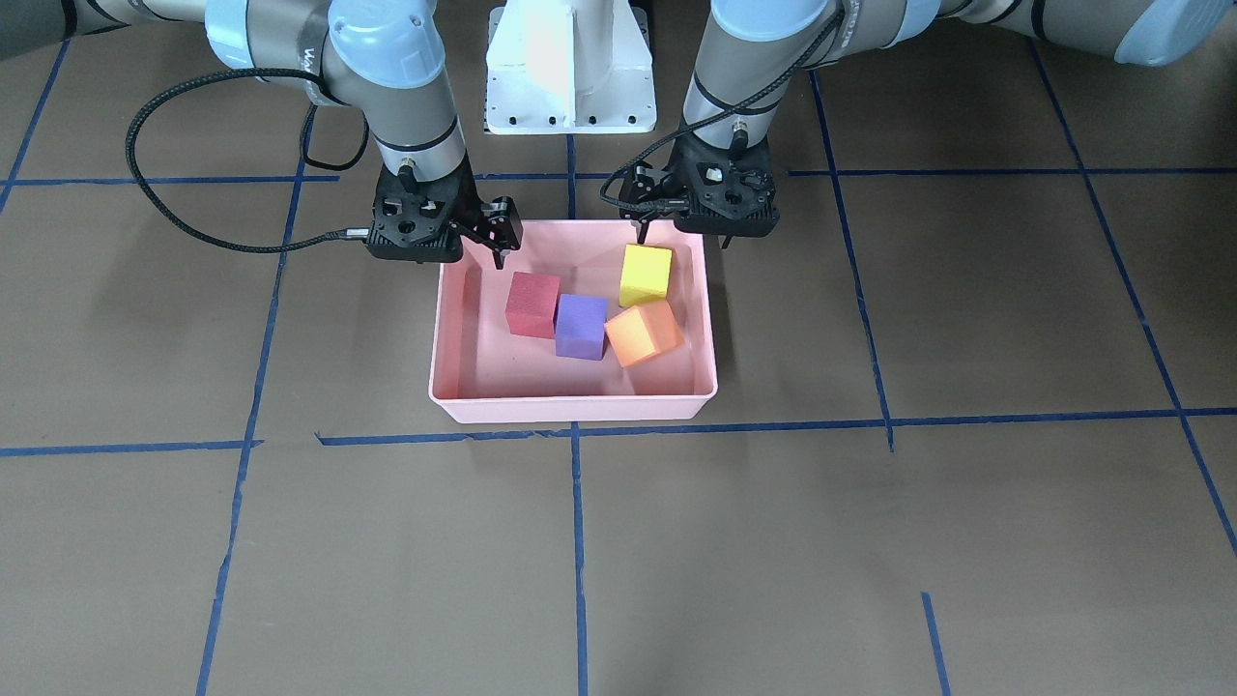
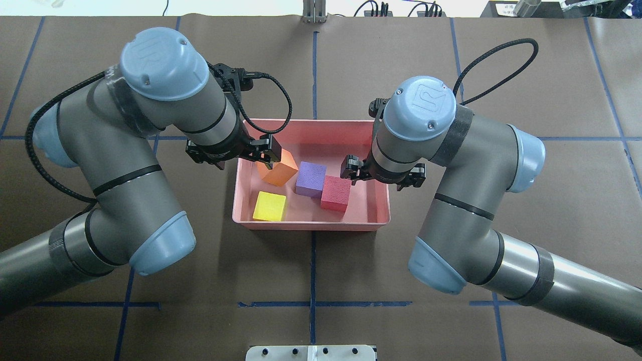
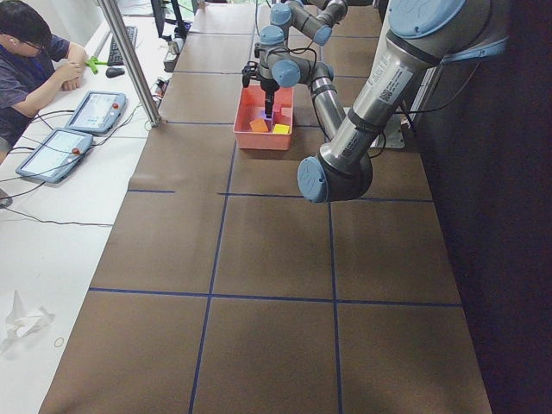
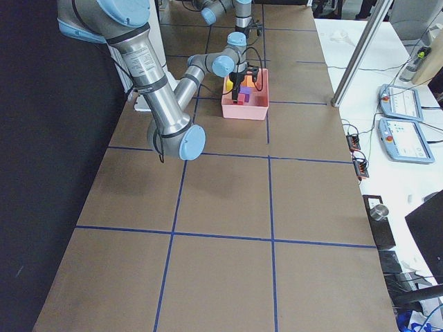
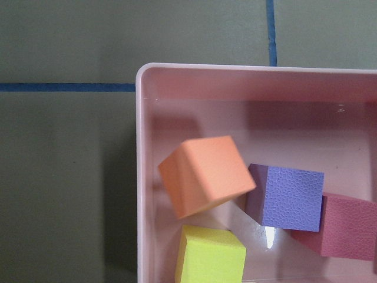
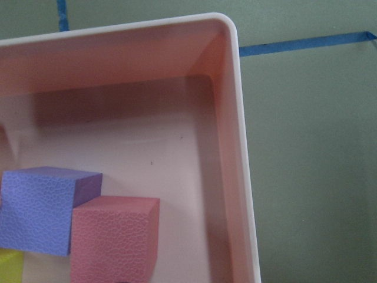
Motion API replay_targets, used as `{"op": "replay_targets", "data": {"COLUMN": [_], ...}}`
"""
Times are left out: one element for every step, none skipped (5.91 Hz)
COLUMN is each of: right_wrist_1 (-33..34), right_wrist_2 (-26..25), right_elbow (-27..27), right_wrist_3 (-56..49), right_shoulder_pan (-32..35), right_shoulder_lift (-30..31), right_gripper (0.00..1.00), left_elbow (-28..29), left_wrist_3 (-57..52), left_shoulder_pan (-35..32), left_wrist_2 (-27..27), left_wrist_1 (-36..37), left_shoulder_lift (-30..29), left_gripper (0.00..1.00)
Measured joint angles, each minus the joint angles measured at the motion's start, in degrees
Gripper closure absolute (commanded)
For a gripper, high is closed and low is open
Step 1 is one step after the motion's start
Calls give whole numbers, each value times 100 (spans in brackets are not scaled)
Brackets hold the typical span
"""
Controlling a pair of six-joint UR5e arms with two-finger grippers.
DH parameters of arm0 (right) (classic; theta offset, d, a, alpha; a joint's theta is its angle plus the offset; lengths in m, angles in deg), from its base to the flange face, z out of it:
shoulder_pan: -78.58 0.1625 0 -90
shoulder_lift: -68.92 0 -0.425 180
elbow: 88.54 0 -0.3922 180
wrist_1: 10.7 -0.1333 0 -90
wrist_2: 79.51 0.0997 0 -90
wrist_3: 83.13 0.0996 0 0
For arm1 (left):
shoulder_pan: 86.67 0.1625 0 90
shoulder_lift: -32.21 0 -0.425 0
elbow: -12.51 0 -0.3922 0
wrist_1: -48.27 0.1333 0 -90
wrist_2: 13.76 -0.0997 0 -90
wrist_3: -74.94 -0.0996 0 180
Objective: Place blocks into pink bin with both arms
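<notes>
Jaws apart, blocks (image 1: 580,327) below, inside pink bin (image 1: 570,408)

the table (image 1: 870,541) is covered in brown paper and divided into squares by blue tape lines (image 1: 578,541), and a white bench (image 3: 52,259), on which two tablets (image 3: 95,110) are laid, is seen beside a metal post (image 3: 129,60).

The pink bin (image 1: 575,408) is holding all the blocks but the orange one. The yellow-green block (image 1: 646,275) is lying under the left claw, and the tilted orange block (image 1: 644,333) is still dropping into the bin below it. The red block (image 1: 532,304) and the purple block (image 1: 580,327) are touching, nearer the right claw (image 2: 381,178).
</notes>
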Motion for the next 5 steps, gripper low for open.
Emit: {"op": "replay_targets", "data": {"right_wrist_1": [4, 6, 9, 13, 17], "right_wrist_2": [68, 209, 520, 947, 1349], "right_elbow": [137, 314, 513, 745, 944], "right_wrist_3": [-234, -600, -1085, -1758, -2776], "right_shoulder_pan": [129, 335, 669, 1143, 1753], "right_shoulder_lift": [110, 329, 615, 1060, 1691], "right_gripper": [0, 0, 0, 0, 0], "left_elbow": [-240, -485, -627, -652, -595], "left_wrist_3": [-649, -1494, -2515, -3689, -4829], "left_shoulder_pan": [-199, -520, -973, -1559, -2245], "left_wrist_2": [77, 251, 533, 909, 1273], "left_wrist_1": [-2, -6, -7, -8, -11], "left_shoulder_lift": [381, 836, 1295, 1753, 2206], "left_gripper": [0, 0, 0, 0, 0]}}
